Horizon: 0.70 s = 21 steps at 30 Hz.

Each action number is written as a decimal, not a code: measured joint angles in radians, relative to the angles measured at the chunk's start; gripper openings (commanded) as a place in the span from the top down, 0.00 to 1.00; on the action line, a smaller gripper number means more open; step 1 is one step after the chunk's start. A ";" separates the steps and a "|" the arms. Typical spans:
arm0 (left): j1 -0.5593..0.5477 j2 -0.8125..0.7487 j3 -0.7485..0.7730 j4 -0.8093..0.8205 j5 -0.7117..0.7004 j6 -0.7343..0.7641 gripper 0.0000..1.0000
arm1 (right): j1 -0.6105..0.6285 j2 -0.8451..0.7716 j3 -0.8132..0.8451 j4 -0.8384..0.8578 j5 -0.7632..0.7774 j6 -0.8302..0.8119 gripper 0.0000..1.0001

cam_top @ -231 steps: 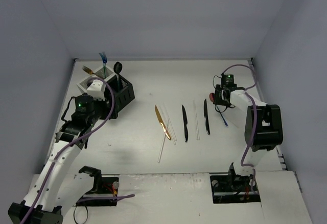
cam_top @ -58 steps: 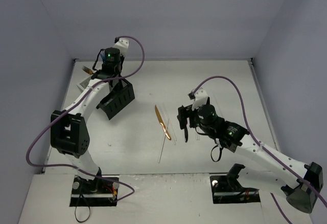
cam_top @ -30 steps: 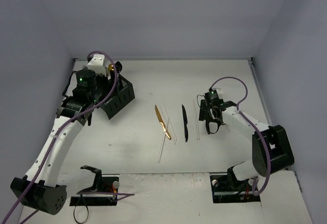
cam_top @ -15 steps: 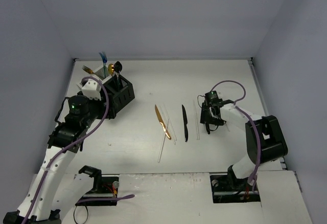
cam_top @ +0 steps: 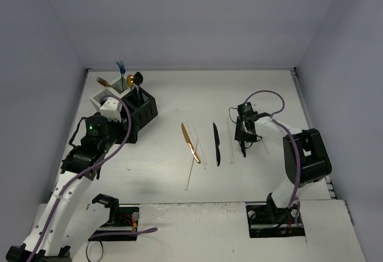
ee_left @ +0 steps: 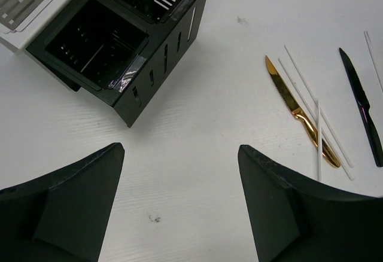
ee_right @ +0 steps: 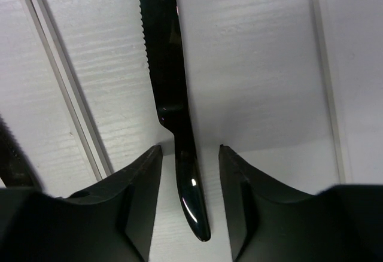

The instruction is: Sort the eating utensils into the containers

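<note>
A black knife (ee_right: 173, 94) lies on the table, and its handle sits between the fingers of my right gripper (ee_right: 189, 154). The jaws are open, with a narrow gap on each side of the handle. From above, the right gripper (cam_top: 243, 134) covers most of that knife. A second black knife (cam_top: 216, 143), a gold knife (cam_top: 190, 143) and clear plastic utensils (cam_top: 231, 133) lie mid-table. The containers (cam_top: 143, 111) stand at the back left, and several utensils (cam_top: 122, 70) stick up out of them. My left gripper (ee_left: 179, 149) hangs open and empty over bare table in front of the black bins (ee_left: 96, 46).
Grey walls close the table at the back and sides. The arm bases and their cables (cam_top: 114, 214) sit along the near edge. A thin clear stick (ee_left: 318, 136) lies across the gold knife (ee_left: 299, 115).
My right gripper has settled over the black knife and its jaws are starting to close around the handle. The left arm has drawn back from above the containers toward the near left.
</note>
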 measured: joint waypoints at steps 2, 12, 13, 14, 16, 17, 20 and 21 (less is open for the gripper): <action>0.000 0.000 0.000 0.000 -0.001 0.000 0.26 | 0.000 0.009 0.008 0.006 0.000 0.001 0.74; 0.000 -0.007 0.000 0.001 -0.005 0.000 0.26 | 0.000 0.019 0.015 0.025 -0.005 -0.001 1.00; 0.000 -0.007 0.000 0.001 -0.004 0.000 0.26 | 0.000 0.019 0.015 0.025 -0.005 -0.001 1.00; 0.000 -0.007 0.000 0.001 -0.002 0.000 0.26 | 0.000 0.019 0.015 0.025 -0.005 -0.002 1.00; 0.000 -0.007 0.000 0.001 0.006 -0.003 0.26 | 0.001 0.018 0.016 0.025 -0.004 -0.005 1.00; 0.000 -0.007 0.000 0.001 0.014 -0.008 0.26 | 0.003 0.016 0.016 0.025 -0.003 -0.010 1.00; 0.000 -0.006 0.000 0.002 0.039 -0.024 0.26 | 0.019 0.005 0.015 0.019 0.012 -0.034 1.00; 0.000 -0.006 0.000 0.002 0.050 -0.036 0.26 | 0.029 -0.010 0.015 0.011 0.020 -0.046 1.00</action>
